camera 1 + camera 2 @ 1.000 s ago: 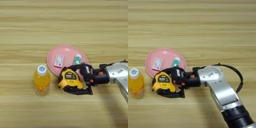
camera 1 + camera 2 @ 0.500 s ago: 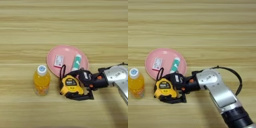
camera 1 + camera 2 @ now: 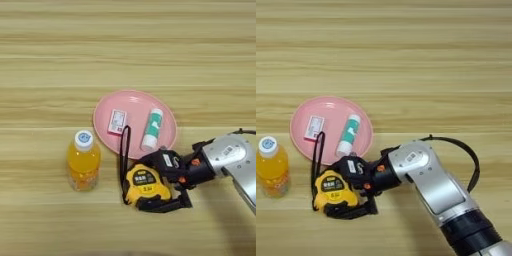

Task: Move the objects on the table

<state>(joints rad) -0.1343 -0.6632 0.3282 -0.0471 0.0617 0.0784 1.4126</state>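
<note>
Wooden and pale, the table [image 3: 60, 45] runs in horizontal planks under everything; it is bare enough that things should slide on it easily.

Next in size is the pink plate [image 3: 131, 102], shallow and rigid, sitting near the middle. It holds a white tube [image 3: 151, 129] with a green label and a small white box [image 3: 117, 121] with a red side. Neither label can be read from here.

To the plate's lower left stands the orange-drink bottle [image 3: 83, 160], upright, with a white cap [image 3: 83, 138] bearing a blue mark. It looks smooth and round, probably light plastic, and tall enough to tip. I would take it around the body below the shoulder.

Just below the plate lies the tape measure [image 3: 333, 190], yellow and black, its black strap [image 3: 317, 152] looping up over the plate's rim. It is likely heavy for its size, hard-cased and easy to clamp across the flat sides. Its face carries a small label I cannot read.

The right gripper [image 3: 348, 187] has its 2 black fingers on either side of the tape measure's case, 1 above and 1 below, and appears clamped on it, though the contact itself is partly hidden.

The tube, stiff and light, would roll; grip it across the middle.
</note>
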